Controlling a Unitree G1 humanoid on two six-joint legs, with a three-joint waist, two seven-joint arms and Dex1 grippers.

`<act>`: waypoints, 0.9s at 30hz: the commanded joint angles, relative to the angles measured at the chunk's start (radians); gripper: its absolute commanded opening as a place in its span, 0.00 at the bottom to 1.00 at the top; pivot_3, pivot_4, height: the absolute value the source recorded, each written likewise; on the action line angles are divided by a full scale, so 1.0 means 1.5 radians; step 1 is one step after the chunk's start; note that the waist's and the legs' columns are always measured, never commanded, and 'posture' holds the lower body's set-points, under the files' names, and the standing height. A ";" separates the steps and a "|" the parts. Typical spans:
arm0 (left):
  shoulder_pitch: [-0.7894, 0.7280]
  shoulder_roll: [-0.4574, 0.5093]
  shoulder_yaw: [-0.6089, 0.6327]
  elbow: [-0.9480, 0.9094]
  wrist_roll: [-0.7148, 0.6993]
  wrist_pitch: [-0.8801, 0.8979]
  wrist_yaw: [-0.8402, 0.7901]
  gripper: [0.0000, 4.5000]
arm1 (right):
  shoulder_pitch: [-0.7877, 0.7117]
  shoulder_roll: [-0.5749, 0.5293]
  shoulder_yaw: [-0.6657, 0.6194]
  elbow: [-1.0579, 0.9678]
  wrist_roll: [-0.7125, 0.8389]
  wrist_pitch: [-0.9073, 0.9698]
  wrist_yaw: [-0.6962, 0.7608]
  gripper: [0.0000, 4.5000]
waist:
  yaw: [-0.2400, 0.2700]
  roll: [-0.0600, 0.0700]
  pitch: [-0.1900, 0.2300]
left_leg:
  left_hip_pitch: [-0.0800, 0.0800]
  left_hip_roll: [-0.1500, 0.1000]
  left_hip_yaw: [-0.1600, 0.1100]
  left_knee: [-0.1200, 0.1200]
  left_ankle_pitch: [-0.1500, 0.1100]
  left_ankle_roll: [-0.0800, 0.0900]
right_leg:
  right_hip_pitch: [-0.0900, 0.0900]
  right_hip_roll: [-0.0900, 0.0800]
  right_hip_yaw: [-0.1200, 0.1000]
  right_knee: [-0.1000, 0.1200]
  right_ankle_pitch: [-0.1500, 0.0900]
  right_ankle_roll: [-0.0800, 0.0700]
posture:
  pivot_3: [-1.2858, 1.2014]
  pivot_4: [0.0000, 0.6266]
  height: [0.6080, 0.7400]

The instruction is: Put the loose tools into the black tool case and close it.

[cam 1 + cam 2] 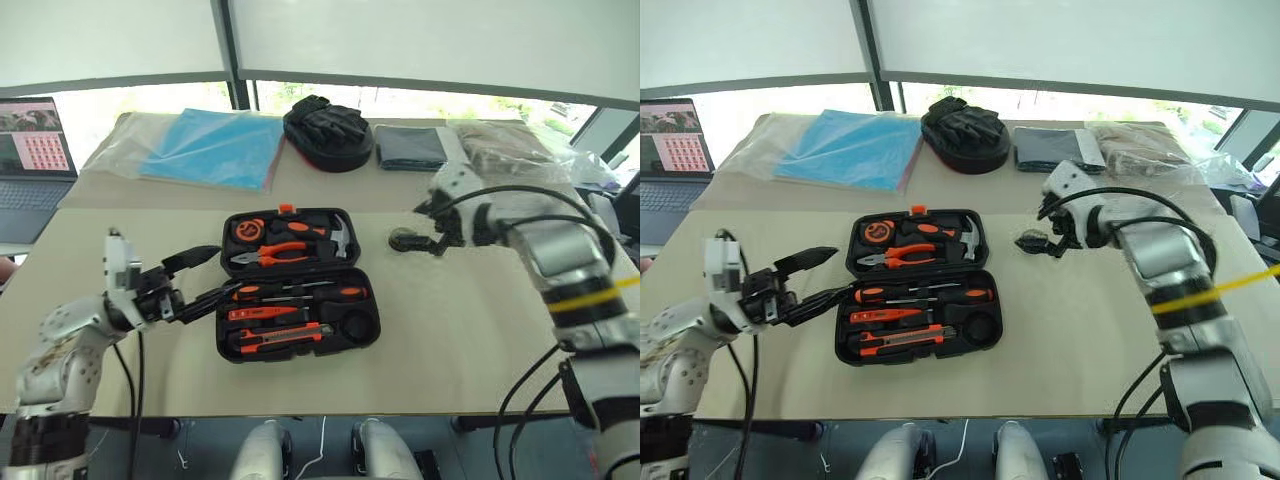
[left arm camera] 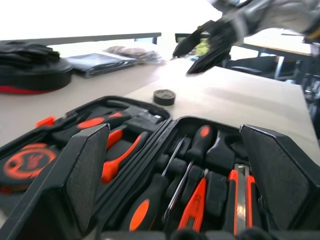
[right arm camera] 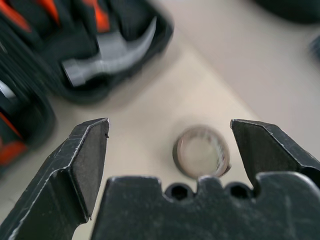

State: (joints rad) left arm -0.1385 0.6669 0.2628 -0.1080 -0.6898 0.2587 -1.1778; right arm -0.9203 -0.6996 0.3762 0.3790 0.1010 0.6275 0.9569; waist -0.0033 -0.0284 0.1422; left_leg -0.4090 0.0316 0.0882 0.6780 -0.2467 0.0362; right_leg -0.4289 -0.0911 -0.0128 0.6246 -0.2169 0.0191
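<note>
The black tool case point(image 1: 223, 262) lies open in the middle of the table. Hammer, pliers and an orange tape measure fill its far half. Two screwdrivers point(image 1: 300, 292), a tester pen point(image 1: 265, 313) and a utility knife point(image 1: 275, 338) lie in its near half. A small round dark roll of tape lies loose on the table to the right of the case. My right gripper point(image 3: 170, 125) hangs open just above it, fingers to either side, apart from it. My left gripper point(image 1: 208, 278) stands open at the case's left edge, holding nothing.
At the back of the table are a blue plastic folder point(image 1: 215, 148), a round black pouch with gloves point(image 1: 328, 132), a dark folded cloth point(image 1: 410, 147) and a brown bag point(image 1: 500, 150). A laptop point(image 1: 30, 150) stands at the far left.
</note>
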 commanded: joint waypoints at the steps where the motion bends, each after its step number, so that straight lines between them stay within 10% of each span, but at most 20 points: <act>1: -0.022 -0.007 -0.023 -0.027 0.014 -0.021 -0.004 1.00 | -0.057 0.023 0.043 0.138 -0.072 -0.080 0.038 1.00 | 0.000 0.000 0.000 | -0.001 0.000 0.000 0.000 0.000 0.000 | 0.000 0.000 0.000 0.000 0.000 0.000 | 0.52 0.24 1.00; 7: -0.011 -0.025 -0.042 -0.038 0.028 -0.039 0.000 1.00 | -0.116 0.078 0.049 0.303 -0.117 -0.177 0.073 0.84 | -0.009 0.000 0.000 | -0.008 -0.001 0.001 0.001 0.000 0.000 | -0.006 0.000 0.001 0.001 0.002 0.003 | 0.52 0.24 1.00; 18: 0.023 -0.013 -0.047 -0.027 0.049 -0.071 -0.038 1.00 | -0.153 0.113 0.001 0.438 -0.155 -0.336 0.064 0.01 | -0.008 0.000 0.000 | -0.005 0.000 0.001 0.002 0.001 -0.001 | -0.006 0.000 0.001 0.001 0.003 0.002 | 0.52 0.24 1.00; 22: 0.068 0.017 -0.044 -0.045 0.057 -0.089 -0.080 1.00 | -0.133 0.081 -0.035 0.303 -0.088 -0.362 0.226 0.01 | -0.011 0.001 0.001 | -0.005 0.000 0.001 0.001 0.001 -0.001 | -0.006 0.000 0.002 0.002 0.003 0.002 | 0.52 0.24 1.00; 27: 0.121 0.065 -0.050 -0.034 0.105 -0.153 -0.140 1.00 | -0.025 0.030 -0.047 -0.097 0.045 -0.098 0.348 0.01 | -0.010 0.002 0.001 | -0.005 0.002 0.001 0.000 0.001 -0.001 | -0.006 0.001 0.001 0.002 0.002 0.001 | 0.52 0.24 1.00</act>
State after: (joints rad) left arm 0.0194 0.7339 0.1789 -0.1470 -0.5643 0.0873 -1.3504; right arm -1.0032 -0.6325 0.3267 0.4881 0.0679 0.2921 1.4290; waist -0.0185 -0.0254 0.1443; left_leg -0.4160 0.0341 0.0896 0.6787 -0.2456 0.0350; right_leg -0.4383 -0.0905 -0.0114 0.6274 -0.2136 0.0208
